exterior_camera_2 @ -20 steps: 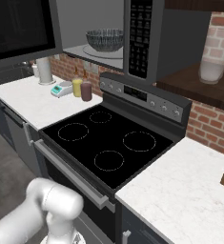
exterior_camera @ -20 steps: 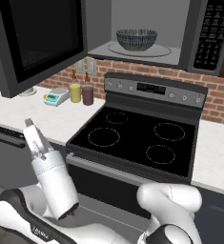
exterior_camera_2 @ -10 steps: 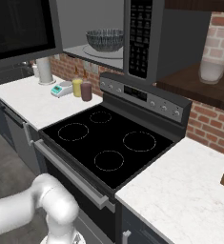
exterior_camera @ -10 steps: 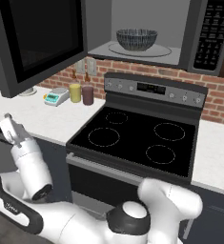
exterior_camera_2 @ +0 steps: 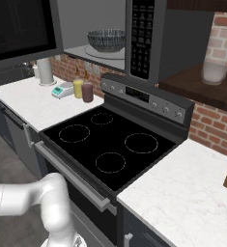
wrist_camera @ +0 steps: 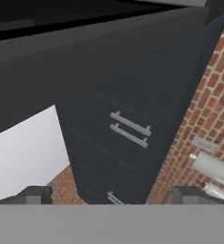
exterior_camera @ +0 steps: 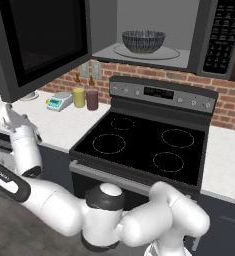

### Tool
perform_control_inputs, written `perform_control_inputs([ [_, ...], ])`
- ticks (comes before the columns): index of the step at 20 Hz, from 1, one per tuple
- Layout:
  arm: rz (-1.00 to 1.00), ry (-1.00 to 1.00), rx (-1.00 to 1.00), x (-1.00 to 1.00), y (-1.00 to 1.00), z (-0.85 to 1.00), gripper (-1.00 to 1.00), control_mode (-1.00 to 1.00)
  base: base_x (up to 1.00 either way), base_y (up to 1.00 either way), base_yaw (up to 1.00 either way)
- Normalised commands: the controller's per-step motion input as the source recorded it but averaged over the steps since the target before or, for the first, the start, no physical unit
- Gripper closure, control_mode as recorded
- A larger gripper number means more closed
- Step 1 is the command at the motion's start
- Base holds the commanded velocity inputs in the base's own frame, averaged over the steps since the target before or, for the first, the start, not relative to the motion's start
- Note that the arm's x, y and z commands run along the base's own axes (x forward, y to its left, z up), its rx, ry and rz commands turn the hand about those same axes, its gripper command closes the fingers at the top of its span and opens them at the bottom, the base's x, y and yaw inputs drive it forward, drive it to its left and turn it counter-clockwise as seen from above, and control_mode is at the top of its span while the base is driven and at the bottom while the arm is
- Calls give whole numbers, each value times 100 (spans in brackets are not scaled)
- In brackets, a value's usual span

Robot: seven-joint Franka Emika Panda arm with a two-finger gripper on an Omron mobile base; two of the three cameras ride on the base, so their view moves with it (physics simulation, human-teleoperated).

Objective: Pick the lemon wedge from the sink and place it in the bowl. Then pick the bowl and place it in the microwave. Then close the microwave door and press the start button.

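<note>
The blue-grey striped bowl (exterior_camera: 143,41) (exterior_camera_2: 106,39) sits on the glass turntable inside the open microwave (exterior_camera: 154,30) (exterior_camera_2: 144,38) above the stove. The lemon wedge is hidden from view. The microwave door (exterior_camera: 39,45) (exterior_camera_2: 21,26) stands swung wide to the left, its black window facing out. My gripper (exterior_camera: 7,111) points up at the far left, just below the door's lower outer corner. In the hand view my gripper (wrist_camera: 111,195) is open, fingertips (wrist_camera: 35,195) wide apart with nothing between them. The black sink (exterior_camera_2: 8,75) lies at the far left.
A black glass stove (exterior_camera: 139,145) is under the microwave. A small scale (exterior_camera: 58,101) and two jars (exterior_camera: 85,97) stand on the white counter to its left. Ahead of the hand are dark cabinet fronts with silver handles (wrist_camera: 130,128) and a brick wall (wrist_camera: 204,95).
My arm has swung left and a little up, carrying the open gripper from beside the stove's left front to under the open door's corner. The bowl and door have not moved.
</note>
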Motion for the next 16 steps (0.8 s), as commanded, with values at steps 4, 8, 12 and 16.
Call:
perform_control_inputs([
  [4,-28,-12,0,34,2,3,-100,-100,0,0,0],
  [8,-21,-30,0,5,-1,22,-100,-100,0,0,0],
  [12,-15,-42,0,1,-4,23,-100,-100,0,0,0],
  [16,-15,-43,0,18,-4,15,-100,-100,0,0,0],
])
